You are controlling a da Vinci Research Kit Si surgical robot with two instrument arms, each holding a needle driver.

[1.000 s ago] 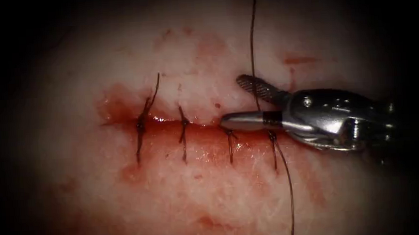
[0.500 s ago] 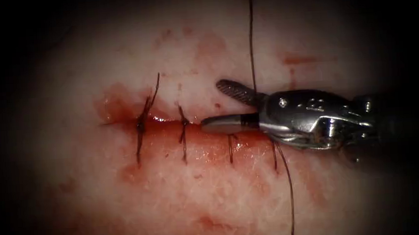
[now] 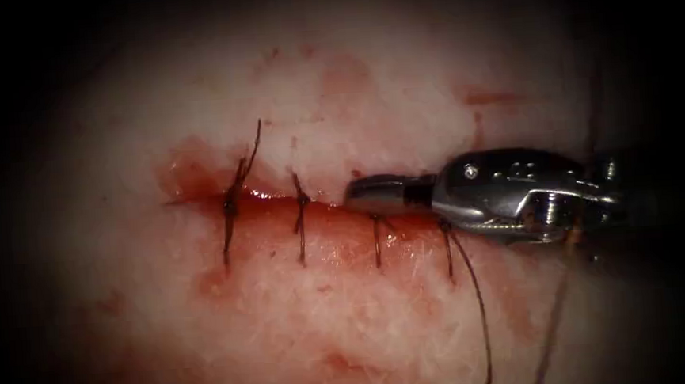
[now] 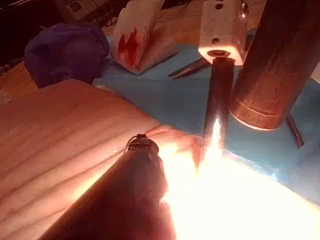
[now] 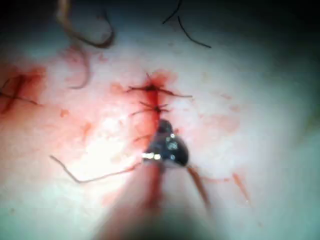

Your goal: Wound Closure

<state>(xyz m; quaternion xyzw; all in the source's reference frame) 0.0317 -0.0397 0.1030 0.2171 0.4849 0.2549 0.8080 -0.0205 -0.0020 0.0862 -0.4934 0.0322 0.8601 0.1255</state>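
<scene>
- My right arm's steel needle driver (image 3: 358,192) lies jaws closed over the cut; whether it pinches thread I can't tell.
- The thin dark thread (image 3: 476,303) looks limp and slippery; I'd grip it near the knot.
- The pale, wet pork-belly tissue (image 3: 414,322) looks soft.

Four stitches (image 3: 300,217) (one end effector (image 3: 370,196)) cross one cut (image 3: 336,216).

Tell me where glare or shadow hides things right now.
Endoscope view: light pools on the tissue round the cut, with a dark rim; glints on the right pincer, shut, its hold unclear. Left wrist view: glare washes out what lies beyond the left arm's shaft. Right wrist view: a bright patch on the tissue beside the stitches. The needle's place cannot be told.
</scene>
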